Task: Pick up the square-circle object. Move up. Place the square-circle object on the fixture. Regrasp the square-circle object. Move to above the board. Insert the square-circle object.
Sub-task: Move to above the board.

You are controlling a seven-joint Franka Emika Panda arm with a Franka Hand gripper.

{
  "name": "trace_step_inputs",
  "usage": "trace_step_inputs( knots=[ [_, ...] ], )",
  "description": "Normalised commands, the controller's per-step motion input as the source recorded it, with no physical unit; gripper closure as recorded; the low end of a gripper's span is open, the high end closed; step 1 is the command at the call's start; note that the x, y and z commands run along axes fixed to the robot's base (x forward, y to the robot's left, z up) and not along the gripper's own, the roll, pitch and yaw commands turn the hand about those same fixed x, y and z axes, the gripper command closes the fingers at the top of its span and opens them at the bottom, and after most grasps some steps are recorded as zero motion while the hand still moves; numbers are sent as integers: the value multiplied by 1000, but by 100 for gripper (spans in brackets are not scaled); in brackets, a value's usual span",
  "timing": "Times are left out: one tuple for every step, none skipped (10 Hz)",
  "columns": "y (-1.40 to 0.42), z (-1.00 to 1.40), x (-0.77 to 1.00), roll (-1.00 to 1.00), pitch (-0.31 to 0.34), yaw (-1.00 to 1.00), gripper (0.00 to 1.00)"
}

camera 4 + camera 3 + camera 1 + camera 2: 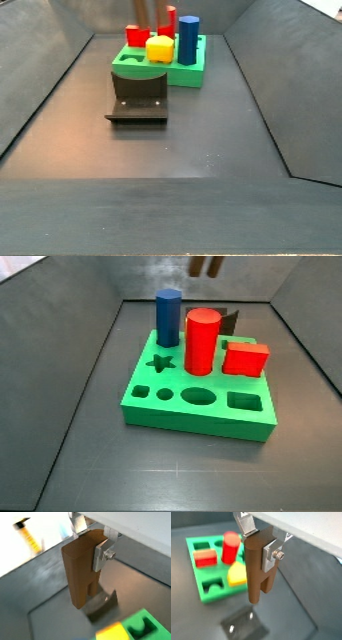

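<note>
High above the floor, the gripper [92, 543] hangs with its jaws clamped on the square-circle object [81, 567], a brown peg held upright between the silver fingers [102, 554]; same grasp shows in both wrist views, gripper [261, 542], peg [256, 567]. Peg's lower end is clear of everything, in the air. In a side view only a brown bit of the peg [206, 266] shows at the top edge of the frame, above the back of the board [201, 406].

Fixture [139, 96] sits on the dark floor at centre left, just in front of the green board [187, 72], empty. In a wrist view the fixture [101, 606] lies below the peg. On the board: red cylinder [202, 342], blue hexagonal prism [167, 318], red cube [246, 359], yellow piece [160, 48]. Star, round, oval and square holes at the front stay open.
</note>
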Motion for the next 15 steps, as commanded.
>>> trace_step_inputs(
  knots=[
    [-1000,358,-717,-197,-88,1000,100],
    [-1000,358,-735,-187,-102,1000,100],
    [-1000,359,-741,-183,-111,1000,100],
    [-1000,380,-773,-159,-132,1000,100],
    [-797,304,-623,-151,-140,1000,100],
    [-397,150,-326,-135,-153,1000,100],
    [-187,53,-146,-123,-165,1000,100],
    [-114,38,-103,-107,-180,1000,100],
    [-62,24,-92,-94,-199,1000,100],
    [-27,10,-80,-82,-218,1000,100],
    [-18,6,-73,-75,-231,1000,100],
    [5,3,-65,-52,-263,1000,100],
    [8,0,-61,-42,-277,1000,100],
    [9,-4,-51,-18,-304,1000,100],
    [9,0,-47,-3,-321,1000,100]
  ],
)
